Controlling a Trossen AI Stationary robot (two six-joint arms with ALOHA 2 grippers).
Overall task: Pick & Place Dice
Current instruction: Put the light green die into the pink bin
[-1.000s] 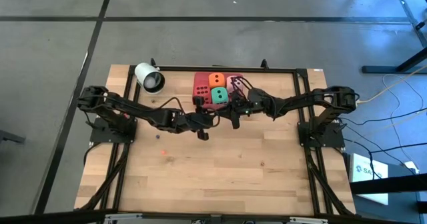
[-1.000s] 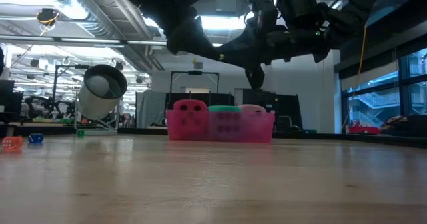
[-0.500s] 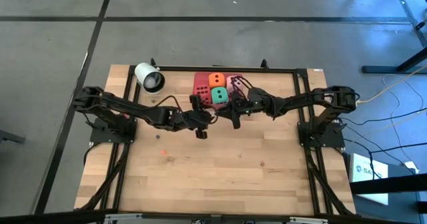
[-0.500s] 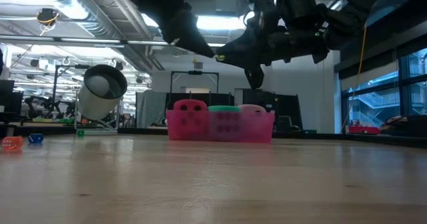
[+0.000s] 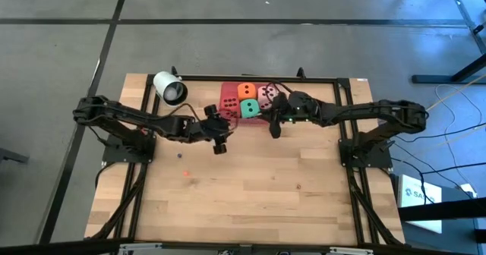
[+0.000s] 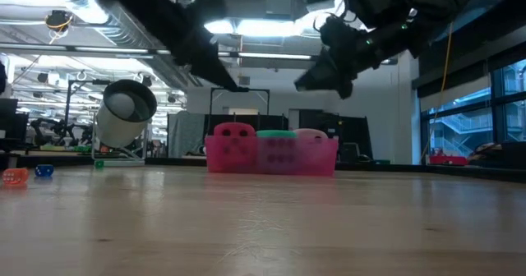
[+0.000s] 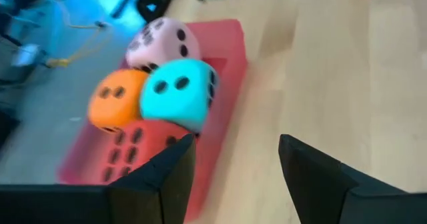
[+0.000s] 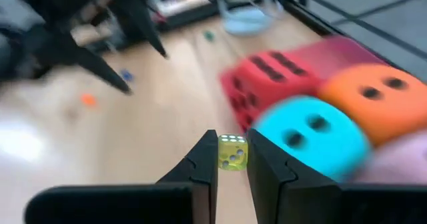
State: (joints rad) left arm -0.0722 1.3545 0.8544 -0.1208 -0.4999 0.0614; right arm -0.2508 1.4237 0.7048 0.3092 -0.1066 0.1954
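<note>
On the wooden table (image 5: pixel 250 187), found four dice (image 5: pixel 248 108) packed in the pink tray (image 7: pixel 230 37) at far centre. Held a small yellow die (image 8: pixel 231 152) pinched narrowly in the right gripper (image 5: pixel 275 126) beside the tray; needed level carry and a low release. Found left gripper (image 7: pixel 237 157) half-spread, empty; shut earlier, since withdrawn left.

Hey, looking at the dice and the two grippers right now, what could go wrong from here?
1. The right gripper pinches a tiny yellow die only at its fingertips; it might slip out.
2. The pink tray already holds the red die, orange die, green die and pink die packed tight, so another piece may roll off.
3. The open left gripper sits near the tray and could nudge it.
</note>
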